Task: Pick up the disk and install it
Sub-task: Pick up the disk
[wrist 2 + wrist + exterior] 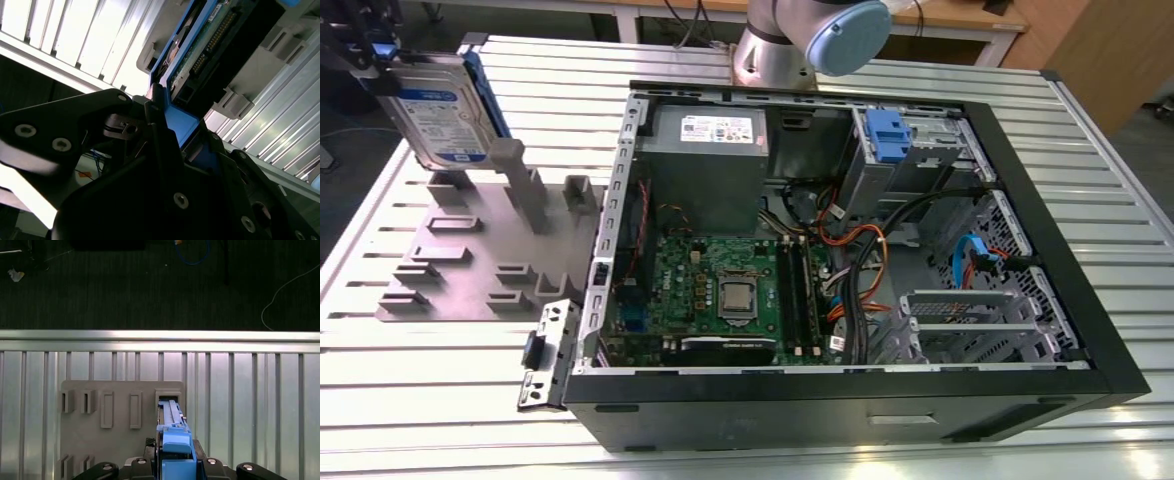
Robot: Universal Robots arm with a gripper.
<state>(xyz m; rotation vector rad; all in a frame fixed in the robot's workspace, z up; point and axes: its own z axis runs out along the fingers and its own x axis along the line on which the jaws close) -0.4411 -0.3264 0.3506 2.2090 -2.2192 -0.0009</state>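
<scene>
Silver-bodied with a white-and-blue label, the disk [443, 105] stands on edge at the far end of the exterior view's left, over the grey fixture plate [460, 265]. The gripper [376, 62] comes down on it from above and is clamped on its upper end, so the drive hangs below the pincer with the label facing the room. In the first wrist view the blue side rail [175, 437] runs straight out from between the black fingers, and its far end sits at one of the plate's raised slots [168, 392]. I cannot tell whether it has cleared that slot or is touching it. The second wrist view shows one of the fingers [156, 117] pressed against the blue rail, with the drive's green circuit board [200, 50] beyond it.

The arm [794, 45] rises from its base at the far edge of the slatted metal table [1121, 170], behind the computer. A grey joint with a pale blue cap shows there, and the gripper is well to the exterior view's left of it, pointing down.

An open black computer case [1087, 290] lies on its side just to the exterior view's right of the plate, well apart from the disk. Inside it I can see the green motherboard [720, 290] and a grey power supply [707, 165].
</scene>
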